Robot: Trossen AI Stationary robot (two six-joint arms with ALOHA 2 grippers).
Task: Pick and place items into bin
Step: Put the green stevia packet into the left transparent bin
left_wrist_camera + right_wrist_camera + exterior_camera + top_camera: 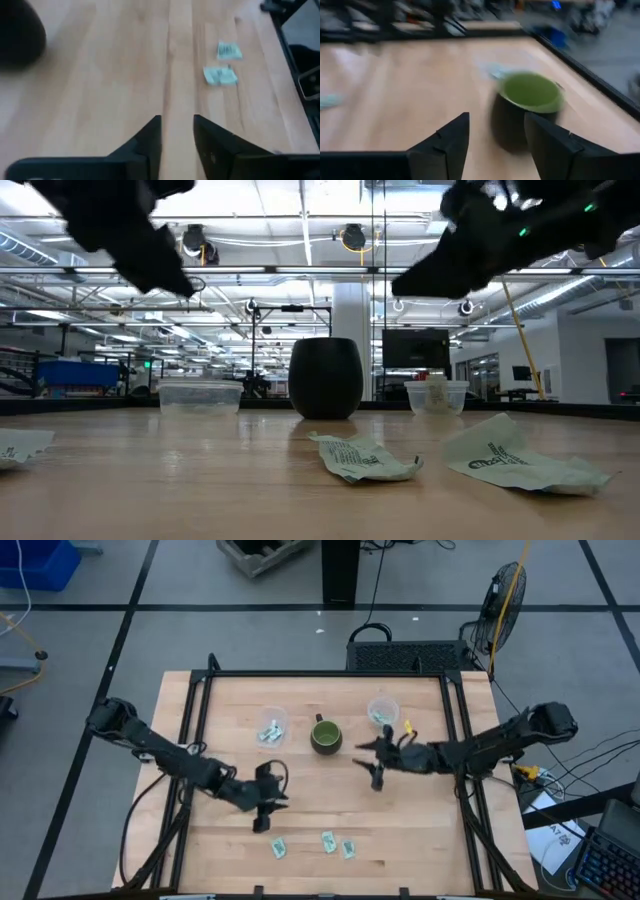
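— Which step are you at now?

— I am between picks, I think. Three packets still lie loose on the worktop (420,830) near its front edge: one (279,848), a second (328,841) and a third (349,849) close beside it. Other packets are already in the two clear bins, the left bin (271,726) and the right bin (383,713), with the dark green mug (326,735) standing between them.

— And your hands?

— My left hand (263,811) hovers above the worktop, just behind the first loose packet. Its fingers (150,142) are a little apart, only a narrow gap, and nothing is between them. My right hand (375,772) is near the mug, well away from the loose packets; its fingers (447,140) stand wider apart and are also empty.

— So what does the next move need?

— In my judgement the left hand must go forward and down over the nearest packet, and open more first — the packet is flat and thin, so the fingertips must almost reach the wood to catch it. Then it carries it to the left bin. The right hand could take the pair of packets, but it has a longer way.
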